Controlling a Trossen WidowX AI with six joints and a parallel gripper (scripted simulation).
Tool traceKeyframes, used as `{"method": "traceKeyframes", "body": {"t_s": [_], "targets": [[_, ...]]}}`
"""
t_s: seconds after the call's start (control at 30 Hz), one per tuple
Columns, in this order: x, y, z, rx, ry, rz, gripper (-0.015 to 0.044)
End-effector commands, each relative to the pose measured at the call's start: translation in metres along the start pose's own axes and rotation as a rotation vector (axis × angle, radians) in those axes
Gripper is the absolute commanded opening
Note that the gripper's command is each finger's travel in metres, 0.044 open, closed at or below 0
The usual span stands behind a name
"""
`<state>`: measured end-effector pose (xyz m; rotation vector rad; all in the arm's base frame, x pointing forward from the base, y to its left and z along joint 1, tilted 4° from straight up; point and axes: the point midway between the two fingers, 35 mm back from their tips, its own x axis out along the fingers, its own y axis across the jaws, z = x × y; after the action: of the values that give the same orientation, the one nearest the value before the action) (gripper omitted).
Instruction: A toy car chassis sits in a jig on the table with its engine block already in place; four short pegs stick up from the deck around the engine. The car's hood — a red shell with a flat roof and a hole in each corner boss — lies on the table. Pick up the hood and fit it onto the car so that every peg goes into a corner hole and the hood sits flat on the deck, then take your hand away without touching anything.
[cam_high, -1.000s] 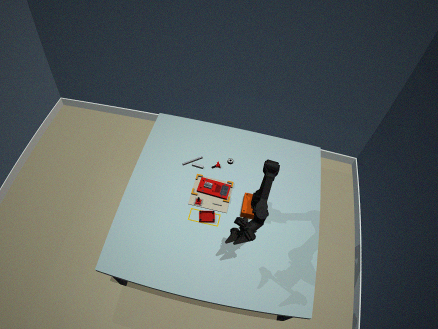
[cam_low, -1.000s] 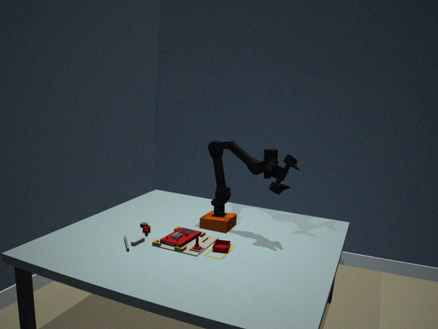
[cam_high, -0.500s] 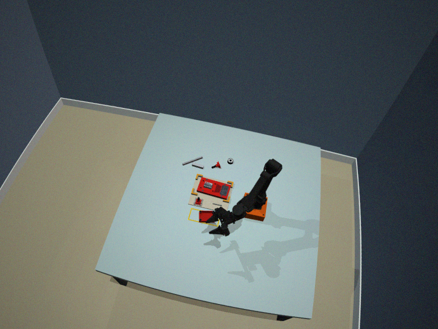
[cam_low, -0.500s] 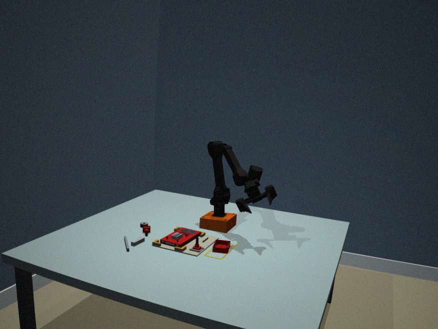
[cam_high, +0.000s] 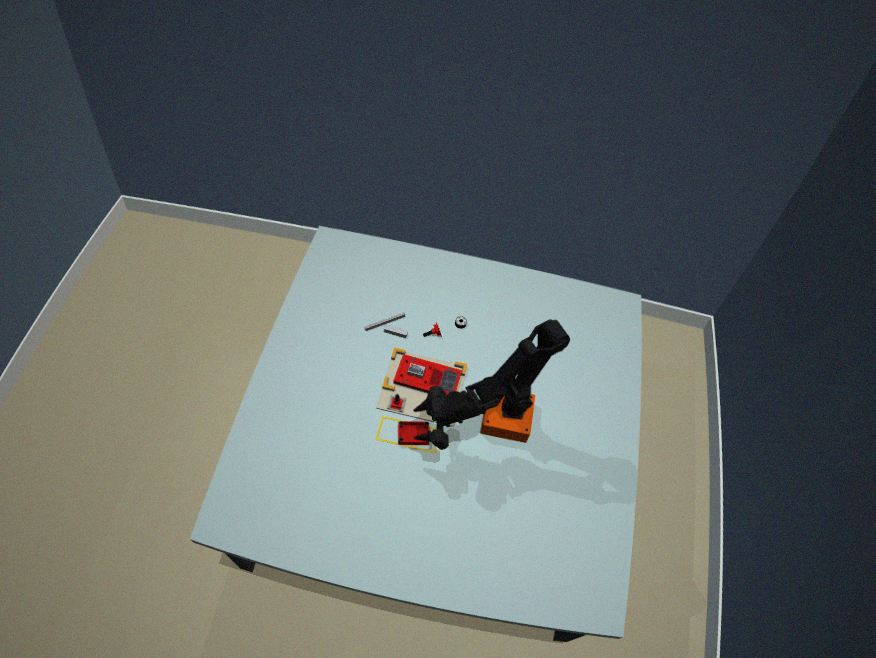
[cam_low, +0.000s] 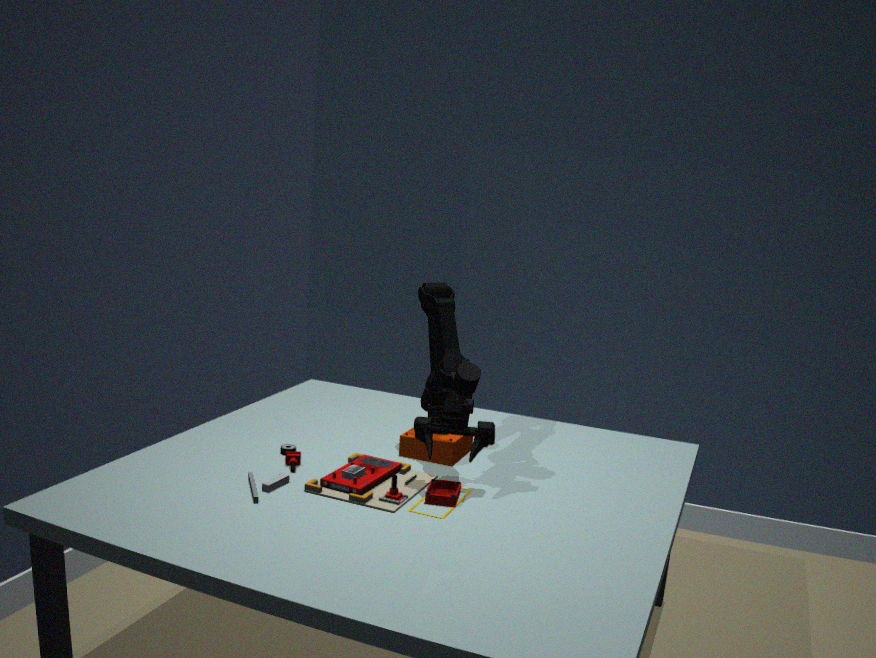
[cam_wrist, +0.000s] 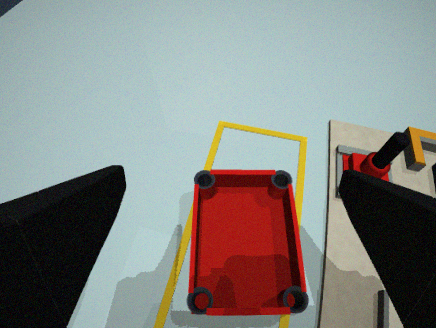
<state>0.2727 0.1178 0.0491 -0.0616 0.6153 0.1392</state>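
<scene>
The red hood (cam_high: 407, 432) (cam_low: 442, 495) (cam_wrist: 237, 225) lies open side up on the table, inside and partly over a yellow outline; its dark-ringed corner bosses face up. My gripper (cam_high: 416, 422) (cam_low: 451, 459) (cam_wrist: 234, 178) is wide open and empty, pointing down above the hood. In the wrist view one finger is on each side of the hood, with gaps between. The red chassis (cam_high: 400, 379) (cam_low: 368, 482) sits in its jig with the grey engine block (cam_high: 415, 369) (cam_low: 353, 471) on its deck. Short pegs stand around the engine. The arm hides the chassis's near corner in the top view.
The cream jig board (cam_wrist: 350, 240) lies beside the hood. A red part with a black upright stem (cam_high: 397, 403) (cam_low: 394, 490) (cam_wrist: 376, 162) stands on it, near the right finger in the wrist view. Grey bars, a small red-black part and a wheel (cam_high: 461, 322) lie beyond the chassis.
</scene>
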Motion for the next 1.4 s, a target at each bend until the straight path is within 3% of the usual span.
{"method": "traceKeyframes", "body": {"t_s": [0.0, 1.37], "targets": [[0.000, -0.013, -0.009, -0.034, 0.026, -0.019, 0.0440], [0.021, -0.011, -0.027, -0.031, 0.018, -0.017, 0.0440]]}}
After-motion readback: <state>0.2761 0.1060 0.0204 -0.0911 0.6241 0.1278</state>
